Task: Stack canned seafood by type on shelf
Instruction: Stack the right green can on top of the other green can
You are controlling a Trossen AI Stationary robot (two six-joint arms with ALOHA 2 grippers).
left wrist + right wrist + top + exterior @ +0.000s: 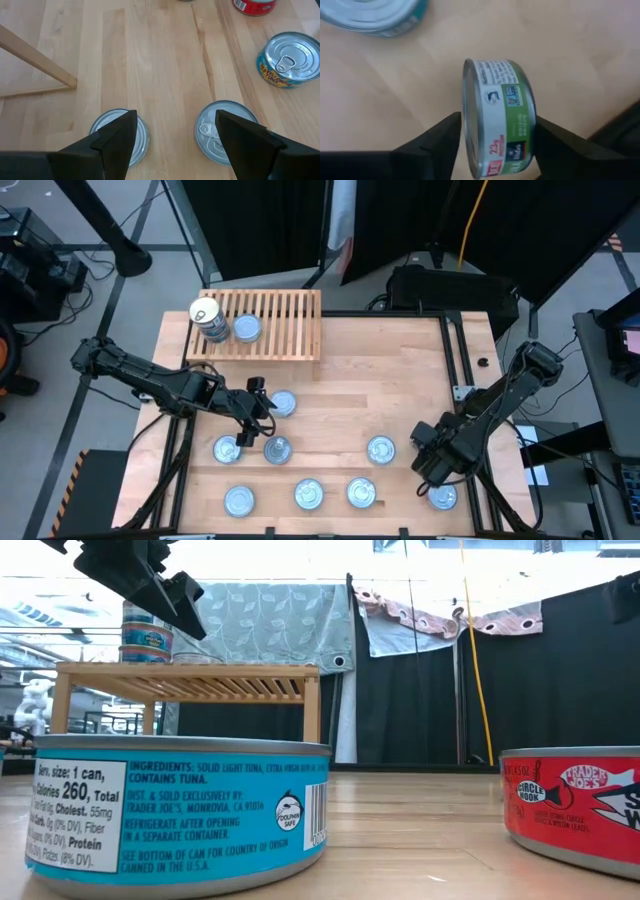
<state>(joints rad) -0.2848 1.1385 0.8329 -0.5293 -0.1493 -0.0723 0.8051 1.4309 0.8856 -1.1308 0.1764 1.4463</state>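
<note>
Several flat round tins of canned seafood (308,494) lie on the wooden table. A stack of tins (207,320) and a single tin (246,330) stand on the slatted shelf (290,330) at the far left. My left gripper (265,412) hangs open above the tins at the table's left; two tins (210,131) show below its fingers. My right gripper (435,470), near the right front, points down and is shut on a green-labelled tin (500,120). The gripper hides that tin in the high view. My right gripper pinches the green-labelled tin between its two fingers, one finger (447,137) against each flat face (466,125). The fingers come from above, pointing down. The tin stands on its edge with its label wall up. Whether its lower rim rests on the table I cannot tell.
A silvery tin (442,497) lies just in front of my right gripper and another (380,448) to its left. A blue-labelled tin (180,810) and a red one (575,805) sit at the near edge. Bare wood stretches across the table's middle and far right.
</note>
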